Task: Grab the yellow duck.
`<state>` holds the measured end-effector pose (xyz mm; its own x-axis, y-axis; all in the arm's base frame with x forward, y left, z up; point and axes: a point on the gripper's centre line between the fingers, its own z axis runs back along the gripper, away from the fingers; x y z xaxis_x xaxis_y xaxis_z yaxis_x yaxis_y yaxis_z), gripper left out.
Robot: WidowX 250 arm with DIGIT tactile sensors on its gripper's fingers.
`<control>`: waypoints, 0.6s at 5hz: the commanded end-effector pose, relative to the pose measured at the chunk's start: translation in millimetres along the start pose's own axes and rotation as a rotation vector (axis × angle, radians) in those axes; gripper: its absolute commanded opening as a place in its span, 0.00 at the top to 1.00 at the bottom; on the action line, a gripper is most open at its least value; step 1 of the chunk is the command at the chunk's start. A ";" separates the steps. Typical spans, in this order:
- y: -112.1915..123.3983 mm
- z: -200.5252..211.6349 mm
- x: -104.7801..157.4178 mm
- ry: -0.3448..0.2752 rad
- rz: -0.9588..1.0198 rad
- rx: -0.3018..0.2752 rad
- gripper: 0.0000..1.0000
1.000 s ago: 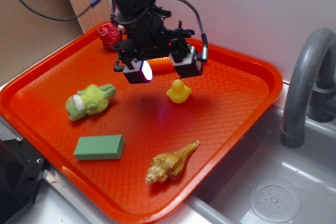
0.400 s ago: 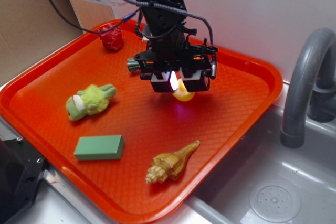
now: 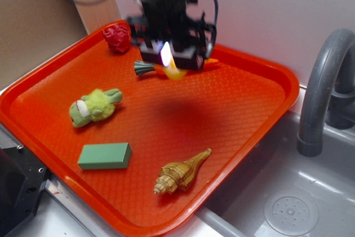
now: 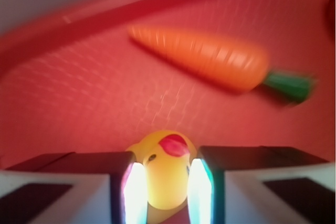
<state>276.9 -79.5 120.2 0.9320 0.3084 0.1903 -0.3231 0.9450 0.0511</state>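
From the side, the gripper (image 3: 168, 59) hangs above the far part of the orange tray (image 3: 244, 115), clamped on the yellow duck (image 3: 173, 72), which is off the tray surface. Right behind it lies the carrot (image 3: 148, 68), with a red crumpled toy (image 3: 117, 38) in the far corner. Nearer sit a green plush toy (image 3: 93, 106), a green block (image 3: 105, 156) and a seashell (image 3: 179, 174). A grey tap (image 3: 321, 87) stands over the sink (image 3: 299, 203) on the right.

From the wrist, the duck (image 4: 161, 169) is squeezed between the two glowing pads (image 4: 134, 191), red beak facing up. The carrot (image 4: 210, 59) lies beyond on the tray (image 4: 79, 93), blurred.
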 end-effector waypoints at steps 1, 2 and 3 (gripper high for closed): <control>29.0 91.7 11.5 -0.028 -0.279 -0.051 1.00; 56.4 115.9 4.1 -0.032 -0.343 -0.045 1.00; 81.4 127.0 2.3 -0.040 -0.306 -0.026 1.00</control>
<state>220.6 -24.2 229.5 0.9904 -0.0111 0.1376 -0.0021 0.9955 0.0950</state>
